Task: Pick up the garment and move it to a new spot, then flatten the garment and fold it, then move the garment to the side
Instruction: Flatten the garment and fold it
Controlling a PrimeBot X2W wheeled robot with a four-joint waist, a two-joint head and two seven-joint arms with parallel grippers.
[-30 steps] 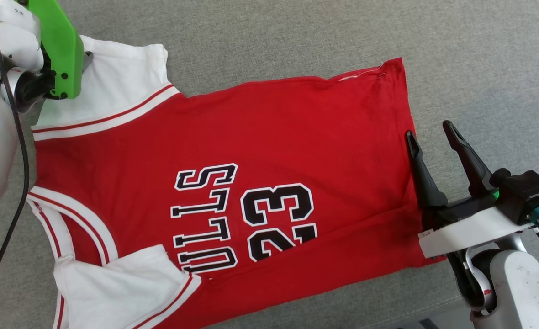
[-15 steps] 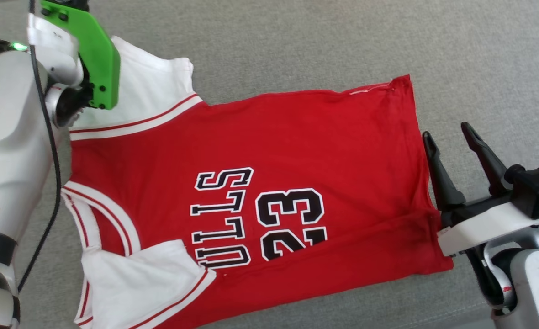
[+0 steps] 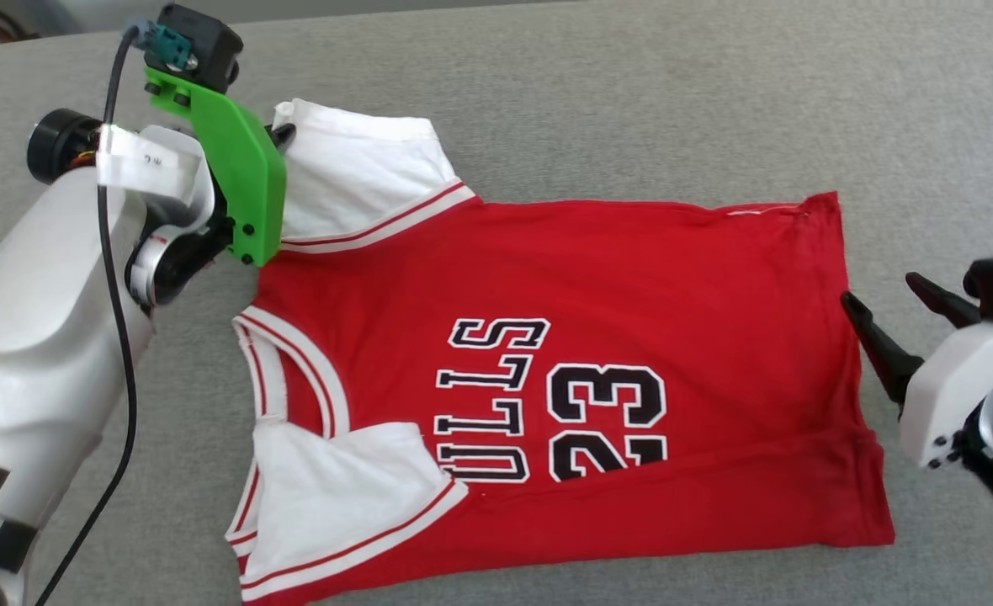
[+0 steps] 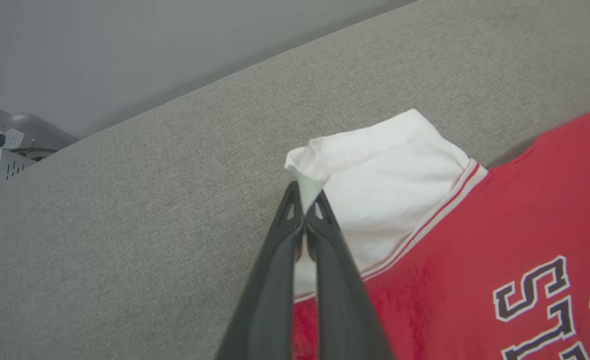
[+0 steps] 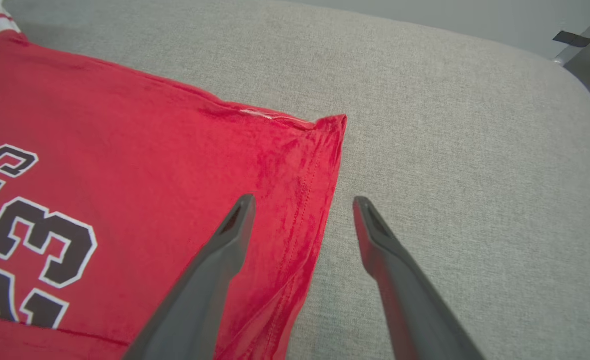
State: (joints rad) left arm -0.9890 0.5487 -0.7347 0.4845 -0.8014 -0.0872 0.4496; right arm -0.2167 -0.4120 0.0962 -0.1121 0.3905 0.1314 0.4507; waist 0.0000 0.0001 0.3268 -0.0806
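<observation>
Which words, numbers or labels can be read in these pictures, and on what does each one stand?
"ULLS": black, white-outlined letters on the red garment, lying sideways; a folded white sleeve hides whatever comes before the U.
"23": black, white-outlined number on the garment, beside the letters.
White tag on the left arm: marks too small to read.

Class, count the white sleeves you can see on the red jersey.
2: the far sleeve, its corner pinched in the left pincer; the near sleeve, folded over the red body.
</observation>
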